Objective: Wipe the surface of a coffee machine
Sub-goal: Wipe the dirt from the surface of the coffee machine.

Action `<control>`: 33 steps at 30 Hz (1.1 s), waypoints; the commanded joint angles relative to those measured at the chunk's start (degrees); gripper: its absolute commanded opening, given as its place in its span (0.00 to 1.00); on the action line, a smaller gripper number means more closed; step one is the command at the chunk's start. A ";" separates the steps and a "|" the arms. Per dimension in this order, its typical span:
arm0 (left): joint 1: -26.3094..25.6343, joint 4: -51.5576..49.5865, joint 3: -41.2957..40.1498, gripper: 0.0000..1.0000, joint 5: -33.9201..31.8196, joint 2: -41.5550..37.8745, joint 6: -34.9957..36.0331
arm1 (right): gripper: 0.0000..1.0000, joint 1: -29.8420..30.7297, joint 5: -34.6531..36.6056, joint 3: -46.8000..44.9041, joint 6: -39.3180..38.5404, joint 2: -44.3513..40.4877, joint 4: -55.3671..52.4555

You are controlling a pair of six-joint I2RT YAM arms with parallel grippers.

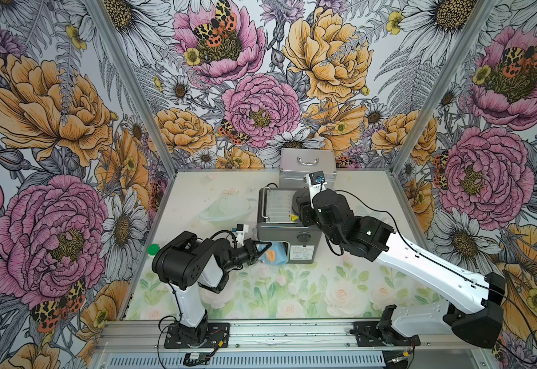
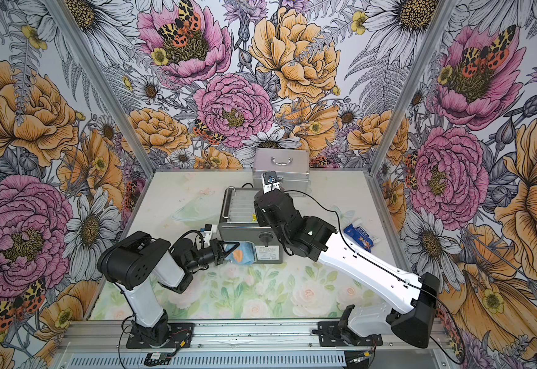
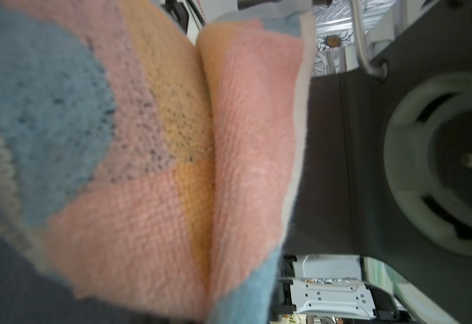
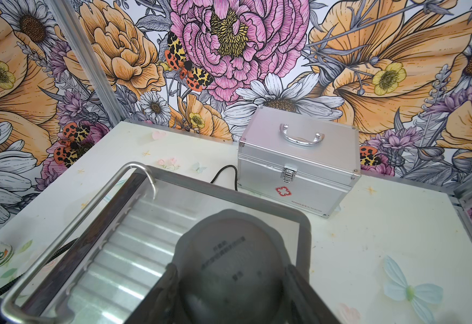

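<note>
The coffee machine (image 1: 287, 234) (image 2: 248, 234), a boxy dark-grey appliance, stands mid-table in both top views. Its ribbed top tray (image 4: 122, 252) shows close up in the right wrist view. My left gripper (image 1: 260, 250) (image 2: 227, 250) is shut on a blue, pink and orange cloth (image 1: 273, 255) (image 3: 145, 168). The cloth is pressed against the machine's front face, beside the round knob (image 3: 453, 168). It hides the left fingers in the left wrist view. My right gripper (image 4: 232, 280) is on top of the machine, its fingers closed against both sides of the grey dome cap (image 4: 229, 252).
A silver aluminium case (image 1: 307, 166) (image 4: 299, 162) with a handle stands behind the machine by the back wall. A green-capped bottle (image 1: 153, 249) is at the table's left edge, a clear plastic dish (image 1: 225, 207) lies left of the machine, and a blue packet (image 2: 359, 238) lies to its right.
</note>
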 commanded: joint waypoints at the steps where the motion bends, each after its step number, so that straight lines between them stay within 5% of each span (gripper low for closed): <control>1: 3.41 0.94 3.40 0.00 2.21 2.87 0.25 | 0.61 0.50 -1.58 -1.74 -0.59 0.02 -6.15; 10: 3.94 0.88 11.50 0.00 3.12 7.71 -2.31 | 0.60 0.47 -1.69 -1.97 -0.69 -0.49 -5.62; 23: -1.77 0.94 -6.16 0.00 -1.19 -0.04 3.20 | 0.60 0.60 -1.47 -3.38 0.16 -2.22 -5.45; 33: -2.25 0.50 -8.37 0.00 -2.14 -9.70 0.97 | 0.61 1.18 -1.40 -3.27 -0.49 -1.72 -5.53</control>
